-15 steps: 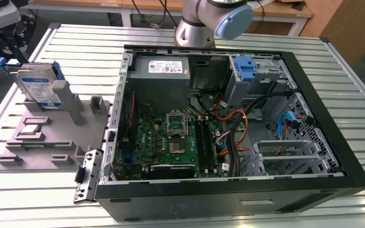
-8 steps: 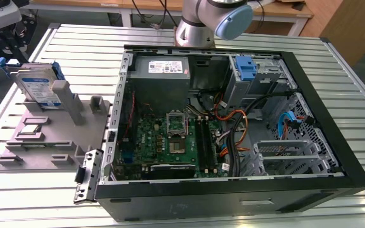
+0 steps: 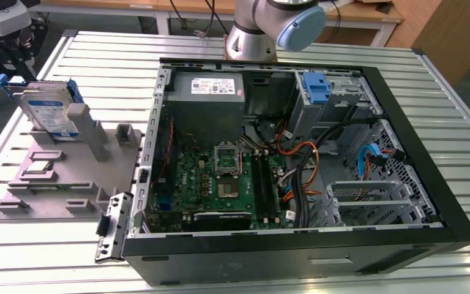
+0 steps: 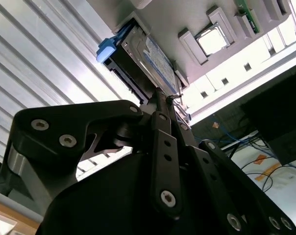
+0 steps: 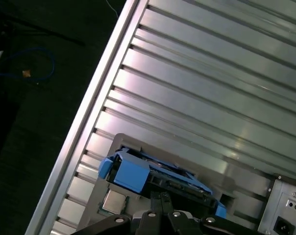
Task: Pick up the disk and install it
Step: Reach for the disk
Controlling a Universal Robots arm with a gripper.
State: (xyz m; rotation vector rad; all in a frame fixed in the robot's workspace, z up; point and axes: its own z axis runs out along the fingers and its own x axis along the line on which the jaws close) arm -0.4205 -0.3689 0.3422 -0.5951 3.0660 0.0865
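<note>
The disk (image 3: 51, 113) is a silver-grey drive with a blue-and-white label and blue side rails. It stands on edge in a slot of the grey fixture (image 3: 71, 184), at the exterior view's left. The arm's wrist end (image 3: 2, 18) hangs above and behind it at the far left. In the second wrist view my gripper (image 4: 165, 95) points at the disk (image 4: 153, 56) from close by, with its fingertips together and nothing between them. The first wrist view puts the gripper (image 5: 159, 197) just short of the disk's blue rail (image 5: 131, 171), not touching it.
An open computer case (image 3: 431, 184) lies on the slatted metal table (image 3: 464, 122), with its motherboard (image 3: 218, 177), cables and grey power supply (image 3: 210, 89) exposed. A bare blue bracket (image 3: 317, 89) sits in the drive bay. A square chip (image 4: 211, 41) rests in the fixture.
</note>
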